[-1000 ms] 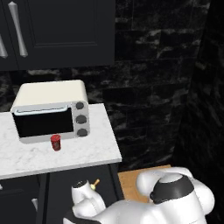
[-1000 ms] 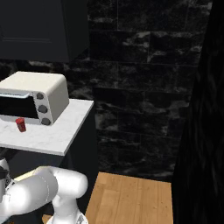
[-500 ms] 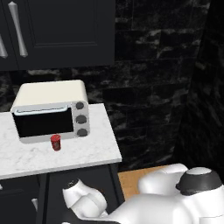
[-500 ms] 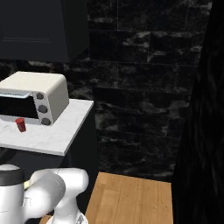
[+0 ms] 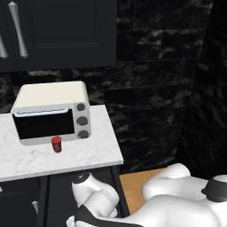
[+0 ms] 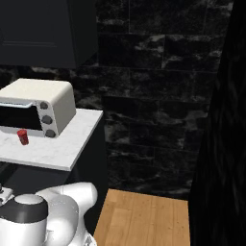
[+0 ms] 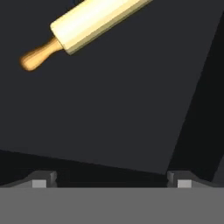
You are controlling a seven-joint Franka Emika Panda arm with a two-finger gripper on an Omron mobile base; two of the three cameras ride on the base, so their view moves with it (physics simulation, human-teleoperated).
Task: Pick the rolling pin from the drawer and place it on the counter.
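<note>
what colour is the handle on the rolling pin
Orange-tan, on a pale-yellow rolling pin; the hand view shows it best.

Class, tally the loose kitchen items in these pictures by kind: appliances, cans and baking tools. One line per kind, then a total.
Appliances: 1, the white toaster oven on the counter.
Cans: 1, the small red can in front of it.
Baking tools: 1, the rolling pin lying in the drawer.
Total: 3
</note>
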